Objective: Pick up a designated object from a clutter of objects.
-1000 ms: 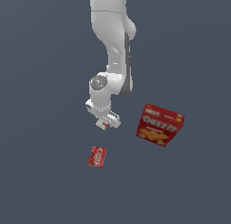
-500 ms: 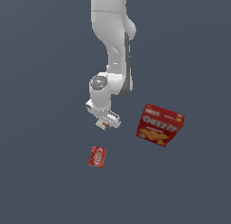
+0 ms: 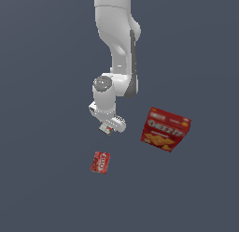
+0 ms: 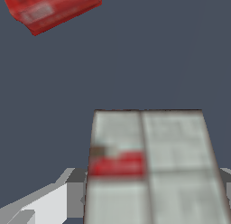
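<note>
The hand (image 3: 110, 126) grips the whitish box (image 4: 151, 166) between its fingers (image 4: 52, 203), clear of the worktop (image 3: 42, 133). The cracker box (image 3: 165, 129) stands well apart toward the exterior view's right. The red packet (image 3: 100, 162) lies flat, nearer the camera than the hand.

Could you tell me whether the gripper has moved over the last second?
Yes. The gripper has shifted slightly relative to the cracker box and red packet.
</note>
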Controlling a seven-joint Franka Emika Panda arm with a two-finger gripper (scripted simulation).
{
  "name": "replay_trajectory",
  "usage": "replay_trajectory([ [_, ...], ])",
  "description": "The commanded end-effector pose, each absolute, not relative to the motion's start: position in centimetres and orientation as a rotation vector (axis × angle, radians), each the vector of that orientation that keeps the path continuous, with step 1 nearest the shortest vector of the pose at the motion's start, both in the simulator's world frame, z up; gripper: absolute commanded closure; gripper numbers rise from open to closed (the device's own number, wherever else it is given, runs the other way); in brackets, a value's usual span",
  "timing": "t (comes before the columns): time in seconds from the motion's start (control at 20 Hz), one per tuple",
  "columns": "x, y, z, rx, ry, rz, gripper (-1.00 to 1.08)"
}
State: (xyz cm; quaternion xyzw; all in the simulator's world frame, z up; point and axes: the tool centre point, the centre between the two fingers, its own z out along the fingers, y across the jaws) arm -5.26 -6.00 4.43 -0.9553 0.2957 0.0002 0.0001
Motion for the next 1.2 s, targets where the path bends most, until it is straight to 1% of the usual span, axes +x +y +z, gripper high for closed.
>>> replay_trajectory([
  [0.0, -4.8, -5.7, 5.4, -3.001, 0.928, 0.0, 1.08],
  [0.4, -2.6, -3.9, 10.7, -3.002, 0.93, -0.001, 1.08],
  [1.15, 3.4, 0.6, 24.4, -3.003, 0.931, -0.001, 1.08],
])
